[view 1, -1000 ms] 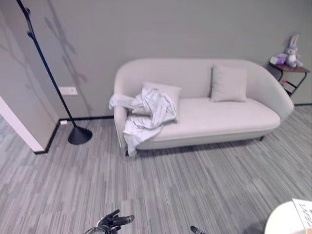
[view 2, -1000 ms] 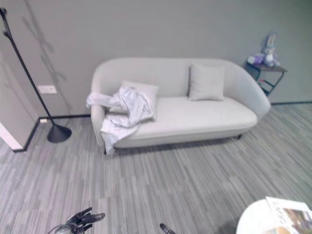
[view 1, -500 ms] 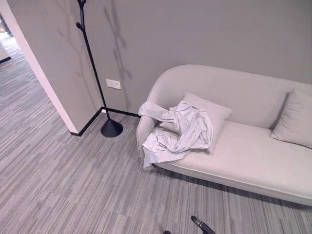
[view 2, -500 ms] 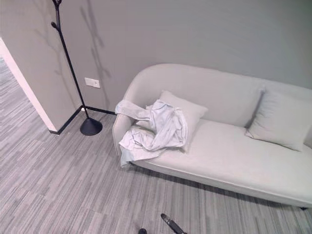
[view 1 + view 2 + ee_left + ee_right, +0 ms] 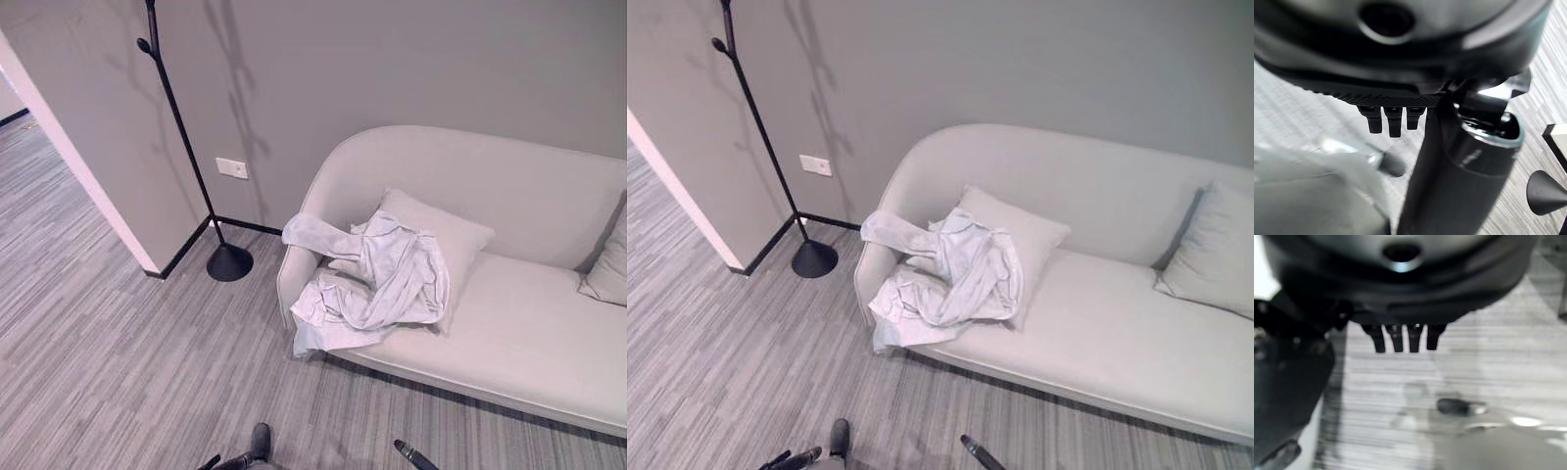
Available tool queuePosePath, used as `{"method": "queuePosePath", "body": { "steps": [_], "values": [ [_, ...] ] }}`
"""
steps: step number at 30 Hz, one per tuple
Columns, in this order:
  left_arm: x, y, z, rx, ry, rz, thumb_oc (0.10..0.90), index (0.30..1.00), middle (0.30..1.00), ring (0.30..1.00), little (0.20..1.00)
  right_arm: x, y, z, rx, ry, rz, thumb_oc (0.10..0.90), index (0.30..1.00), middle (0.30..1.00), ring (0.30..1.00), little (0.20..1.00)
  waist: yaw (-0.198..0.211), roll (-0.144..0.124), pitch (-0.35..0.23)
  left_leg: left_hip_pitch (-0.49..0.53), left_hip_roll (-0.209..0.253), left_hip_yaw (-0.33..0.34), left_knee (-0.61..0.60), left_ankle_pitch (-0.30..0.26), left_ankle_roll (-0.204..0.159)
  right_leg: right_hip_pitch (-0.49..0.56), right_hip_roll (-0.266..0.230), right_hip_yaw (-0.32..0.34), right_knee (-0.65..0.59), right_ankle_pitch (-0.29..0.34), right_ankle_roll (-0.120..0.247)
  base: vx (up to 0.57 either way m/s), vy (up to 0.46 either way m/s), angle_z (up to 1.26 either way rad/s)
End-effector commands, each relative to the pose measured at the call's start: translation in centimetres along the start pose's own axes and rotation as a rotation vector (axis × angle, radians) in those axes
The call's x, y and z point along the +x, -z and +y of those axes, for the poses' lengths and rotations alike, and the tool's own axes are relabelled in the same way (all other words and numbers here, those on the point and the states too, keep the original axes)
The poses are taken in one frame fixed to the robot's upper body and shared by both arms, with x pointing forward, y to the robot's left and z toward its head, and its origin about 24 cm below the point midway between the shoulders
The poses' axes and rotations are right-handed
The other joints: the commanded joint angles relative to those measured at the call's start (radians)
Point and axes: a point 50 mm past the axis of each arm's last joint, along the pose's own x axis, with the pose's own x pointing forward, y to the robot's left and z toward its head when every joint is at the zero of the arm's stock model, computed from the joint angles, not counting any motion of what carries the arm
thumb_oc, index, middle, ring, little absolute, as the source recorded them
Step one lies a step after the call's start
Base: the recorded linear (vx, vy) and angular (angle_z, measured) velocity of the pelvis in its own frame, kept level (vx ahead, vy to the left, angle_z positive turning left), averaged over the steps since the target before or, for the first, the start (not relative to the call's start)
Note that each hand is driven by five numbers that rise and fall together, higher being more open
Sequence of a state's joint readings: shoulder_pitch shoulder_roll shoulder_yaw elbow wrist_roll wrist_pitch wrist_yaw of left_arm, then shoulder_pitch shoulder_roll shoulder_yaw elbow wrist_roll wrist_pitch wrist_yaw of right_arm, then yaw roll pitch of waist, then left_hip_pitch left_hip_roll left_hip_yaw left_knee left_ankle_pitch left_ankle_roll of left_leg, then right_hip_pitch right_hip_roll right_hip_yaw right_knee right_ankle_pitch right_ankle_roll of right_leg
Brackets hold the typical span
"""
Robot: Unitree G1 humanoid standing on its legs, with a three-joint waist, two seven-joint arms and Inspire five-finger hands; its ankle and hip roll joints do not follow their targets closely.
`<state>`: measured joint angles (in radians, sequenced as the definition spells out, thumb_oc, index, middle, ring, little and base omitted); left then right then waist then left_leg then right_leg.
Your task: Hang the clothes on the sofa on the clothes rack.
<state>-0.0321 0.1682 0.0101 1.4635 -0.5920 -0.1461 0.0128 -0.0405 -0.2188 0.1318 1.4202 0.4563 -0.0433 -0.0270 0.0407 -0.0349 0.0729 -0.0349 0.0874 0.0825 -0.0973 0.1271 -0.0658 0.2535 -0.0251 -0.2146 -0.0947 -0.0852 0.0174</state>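
The left hand (image 5: 1393,120) is seen in its wrist view with fingers held straight and relaxed above the striped floor (image 5: 127,362), and nothing is held in it; its fingertips also show at the bottom edge of the left eye view. The right hand (image 5: 1400,340) is seen likewise in its own wrist view, fingers straight and apart, holding nothing.

One crumpled pale garment (image 5: 377,284) is draped over the left end of one light sofa (image 5: 519,333), lying partly on the seat and partly against a cushion (image 5: 446,240), with a sleeve laid over the armrest and a fold hanging down the sofa's front. Two cushions can be counted, the second cushion (image 5: 1215,259) at the far right. One black clothes rack (image 5: 186,147) stands on its round base by the wall, left of the sofa and apart from it. One white wall socket (image 5: 231,167) is seen between the rack and the sofa.
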Motion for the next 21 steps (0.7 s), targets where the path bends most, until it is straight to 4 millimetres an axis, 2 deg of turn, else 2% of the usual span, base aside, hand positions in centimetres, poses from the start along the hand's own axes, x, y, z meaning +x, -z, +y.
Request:
{"method": "queuePosePath", "body": {
  "steps": [1, 3, 4, 5, 6, 7, 9, 10, 11, 12, 13, 14, 15, 18, 21],
  "values": [
    [0.0, -0.4, -0.3, 0.139, 0.001, -0.025, 0.800, 0.900, 0.900, 0.900, 0.900, 0.1, -1.4, 1.1, 0.109, 0.003, -0.044, 0.800, 0.900, 0.900, 0.900, 0.900, 0.017, -0.009, -0.054, 0.004, -0.008, 0.019, 0.064, -0.076, 0.007, -0.046, -0.150, -0.035, 0.007, 0.048, 0.081, 0.26, 0.362, -0.40],
    [0.1, -1.2, -0.7, 0.186, 0.007, -0.054, 0.800, 0.900, 0.900, 0.900, 0.900, 0.1, -2.2, 1.3, 0.117, 0.035, -0.074, 0.800, 0.900, 0.900, 0.900, 0.900, 0.017, -0.010, -0.056, 0.020, -0.035, 0.037, 0.055, -0.100, 0.032, -0.061, -0.177, -0.023, 0.028, 0.066, 0.098, 0.21, 0.396, -0.17],
    [0.1, -2.1, -1.6, 0.239, 0.028, -0.102, 0.800, 0.900, 0.900, 0.900, 0.900, 0.1, -2.9, 1.6, 0.150, 0.060, -0.096, 0.800, 0.900, 0.900, 0.900, 0.900, 0.015, -0.005, -0.053, 0.035, -0.059, 0.054, 0.041, -0.115, 0.055, -0.090, -0.198, -0.013, 0.082, 0.075, 0.108, 0.13, 0.324, -0.05],
    [0.1, -2.1, -1.6, 0.239, 0.028, -0.102, 0.800, 0.900, 0.900, 0.900, 0.900, 0.1, -2.9, 1.6, 0.150, 0.060, -0.096, 0.800, 0.900, 0.900, 0.900, 0.900, 0.015, -0.005, -0.053, 0.035, -0.059, 0.054, 0.041, -0.115, 0.055, -0.090, -0.198, -0.013, 0.082, 0.075, 0.108, 0.15, 0.414, -0.01],
    [0.2, -2.6, -1.9, 0.308, 0.050, -0.121, 0.800, 0.900, 0.900, 0.900, 0.900, 0.1, -4.0, 1.6, 0.182, 0.074, -0.126, 0.800, 0.900, 0.900, 0.900, 0.900, 0.010, 0.001, -0.047, 0.055, -0.078, 0.064, 0.022, -0.125, 0.075, -0.125, -0.211, 0.001, 0.153, 0.092, 0.114, 0.10, 0.253, -0.04],
    [0.2, -2.7, -2.1, 0.329, 0.058, -0.126, 0.800, 0.900, 0.900, 0.900, 0.900, 0.1, -4.1, 1.4, 0.195, 0.082, -0.125, 0.800, 0.900, 0.900, 0.900, 0.900, 0.009, 0.005, -0.043, 0.067, -0.085, 0.066, 0.015, -0.130, 0.083, -0.141, -0.214, 0.005, 0.192, 0.100, 0.114, 0.14, 0.364, 0.00],
    [0.1, -2.6, -2.4, 0.400, 0.079, -0.127, 0.800, 0.900, 0.900, 0.900, 0.900, 0.0, -4.7, 0.9, 0.217, 0.116, -0.139, 0.800, 0.900, 0.900, 0.900, 0.900, 0.001, 0.019, -0.021, 0.095, -0.104, 0.069, 0.010, -0.146, 0.109, -0.195, -0.226, 0.024, 0.315, 0.152, 0.113, 0.12, 0.285, -0.06],
    [0.1, -2.4, -2.3, 0.440, 0.086, -0.119, 0.800, 0.900, 0.900, 0.900, 0.900, 0.0, -5.7, 1.1, 0.238, 0.122, -0.161, 0.800, 0.900, 0.900, 0.900, 0.900, -0.002, 0.027, -0.009, 0.118, -0.110, 0.074, 0.010, -0.166, 0.117, -0.226, -0.234, 0.010, 0.394, 0.169, 0.119, 0.06, 0.201, -0.16],
    [0.1, -2.4, -2.4, 0.439, 0.087, -0.121, 0.800, 0.900, 0.900, 0.900, 0.900, 0.0, -5.8, 1.1, 0.239, 0.122, -0.163, 0.800, 0.900, 0.900, 0.900, 0.900, -0.001, 0.028, -0.006, 0.112, -0.109, 0.081, 0.010, -0.157, 0.122, -0.234, -0.235, 0.006, 0.398, 0.174, 0.112, 0.11, 0.189, -0.16],
    [0.1, -2.3, -2.2, 0.456, 0.086, -0.107, 0.800, 0.900, 0.900, 0.900, 0.900, 0.0, -6.2, 1.2, 0.261, 0.109, -0.156, 0.800, 0.900, 0.900, 0.900, 0.900, -0.011, 0.037, 0.003, 0.134, -0.103, 0.093, 0.010, -0.171, 0.119, -0.289, -0.180, 0.005, 0.429, 0.117, 0.096, 0.05, 0.065, -0.10],
    [0.1, -2.2, -2.0, 0.460, 0.086, -0.104, 0.800, 0.900, 0.900, 0.900, 0.900, 0.0, -6.4, 1.1, 0.269, 0.109, -0.160, 0.800, 0.900, 0.900, 0.900, 0.900, -0.016, 0.040, 0.004, 0.138, -0.100, 0.088, 0.010, -0.171, 0.113, -0.302, -0.138, 0.027, 0.397, 0.079, 0.088, 0.09, 0.061, -0.22],
    [0.1, -2.2, -2.0, 0.460, 0.086, -0.104, 0.800, 0.900, 0.900, 0.900, 0.900, 0.0, -6.4, 1.1, 0.269, 0.109, -0.160, 0.800, 0.900, 0.900, 0.900, 0.900, -0.016, 0.040, 0.005, 0.138, -0.099, 0.088, 0.010, -0.171, 0.113, -0.302, -0.138, 0.027, 0.396, 0.079, 0.087, 0.09, -0.046, -0.26],
    [0.1, -2.3, -1.9, 0.471, 0.088, -0.105, 0.800, 0.900, 0.900, 0.900, 0.900, -0.1, -6.9, 0.8, 0.277, 0.119, -0.174, 0.800, 0.900, 0.900, 0.900, 0.900, -0.020, 0.036, 0.009, 0.141, -0.100, 0.084, 0.010, -0.174, 0.104, -0.302, -0.086, 0.063, 0.292, 0.068, 0.087, 0.09, -0.070, -0.12],
    [0.2, -2.7, -2.0, 0.498, 0.089, -0.118, 0.800, 0.900, 0.900, 0.900, 0.900, -0.2, -7.9, 0.1, 0.302, 0.147, -0.202, 0.800, 0.900, 0.900, 0.900, 0.900, -0.024, 0.025, 0.018, 0.143, -0.100, 0.081, 0.010, -0.179, 0.093, -0.336, -0.068, 0.096, 0.129, 0.137, 0.101, 0.08, -0.111, -0.02],
    [0.2, -2.9, -2.3, 0.518, 0.099, -0.126, 0.800, 0.900, 0.900, 0.900, 0.900, -0.2, -7.8, -0.3, 0.315, 0.154, -0.190, 0.800, 0.900, 0.900, 0.900, 0.900, -0.026, 0.010, 0.011, 0.151, -0.105, 0.062, 0.010, -0.190, 0.089, -0.299, -0.064, 0.128, 0.050, 0.147, 0.105, 0.08, -0.095, 0.28]
  ]
}}
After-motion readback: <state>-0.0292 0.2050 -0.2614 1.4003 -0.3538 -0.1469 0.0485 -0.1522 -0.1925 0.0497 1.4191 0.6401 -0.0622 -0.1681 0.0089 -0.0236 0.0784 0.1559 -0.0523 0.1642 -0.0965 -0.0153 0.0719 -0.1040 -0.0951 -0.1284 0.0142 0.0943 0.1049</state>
